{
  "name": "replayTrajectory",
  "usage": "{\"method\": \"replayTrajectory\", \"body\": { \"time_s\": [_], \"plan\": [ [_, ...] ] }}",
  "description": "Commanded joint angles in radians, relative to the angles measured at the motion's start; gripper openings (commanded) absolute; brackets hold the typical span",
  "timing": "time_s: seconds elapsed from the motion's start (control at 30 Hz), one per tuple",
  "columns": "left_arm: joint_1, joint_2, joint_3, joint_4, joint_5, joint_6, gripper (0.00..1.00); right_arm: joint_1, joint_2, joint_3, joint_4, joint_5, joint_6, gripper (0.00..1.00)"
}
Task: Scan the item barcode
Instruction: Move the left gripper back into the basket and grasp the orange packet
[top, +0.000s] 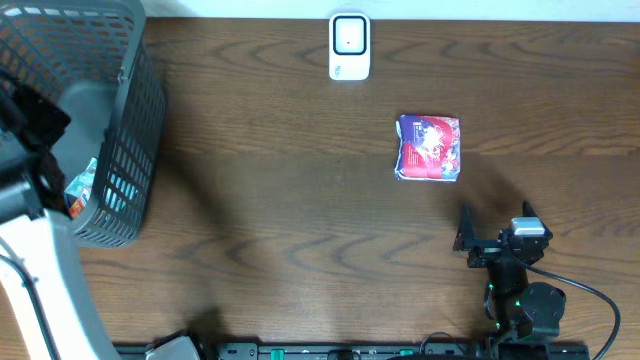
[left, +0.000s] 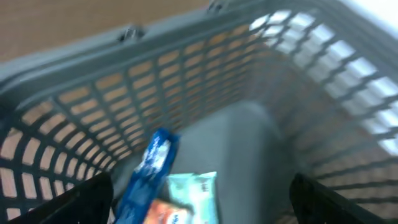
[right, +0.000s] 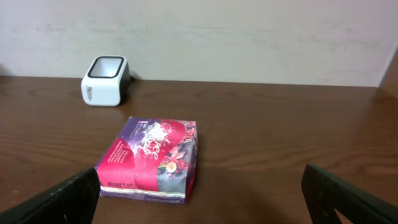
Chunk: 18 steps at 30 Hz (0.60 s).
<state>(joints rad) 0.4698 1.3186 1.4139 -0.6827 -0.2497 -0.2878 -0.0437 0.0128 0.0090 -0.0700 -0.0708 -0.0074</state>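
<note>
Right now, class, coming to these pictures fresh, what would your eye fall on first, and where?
The bright pink and purple packet stands out most, lying alone on the dark wooden table just ahead of the open right gripper. Next come the white scanner at the table's far edge and the grey mesh basket at the left end, with colourful packets inside.

- Right arm: all black, chunky rounded joints, little silver-grey block sitting up near the wrist.
- Tiny green lights glowing on it, plus a thin black cable looping off to the side.
- Right fingers: dark, flat, wedge-shaped, pretty matte.
- Left arm: wide white link, black hardware further up.
- Left fingers: same dark wedges, just blurrier.
</note>
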Motion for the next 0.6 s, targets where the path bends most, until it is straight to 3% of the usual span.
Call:
{"method": "replayTrajectory", "body": {
  "time_s": [0.0, 0.4, 0.57],
  "plan": [
    [0.025, 0.094, 0.003, -0.026, 0.006, -0.023, 1.00, -0.005, -0.004, -0.003, -0.002, -0.002, 0.014, 0.99],
    [0.026, 0.375, 0.003, -0.248, 0.007, -0.258, 0.98, -0.005, -0.004, -0.003, -0.002, -0.002, 0.014, 0.99],
    [0.026, 0.447, 0.003, -0.267, 0.066, -0.267, 0.98, -0.005, -0.004, -0.003, -0.002, -0.002, 0.014, 0.99]
  ]
}}
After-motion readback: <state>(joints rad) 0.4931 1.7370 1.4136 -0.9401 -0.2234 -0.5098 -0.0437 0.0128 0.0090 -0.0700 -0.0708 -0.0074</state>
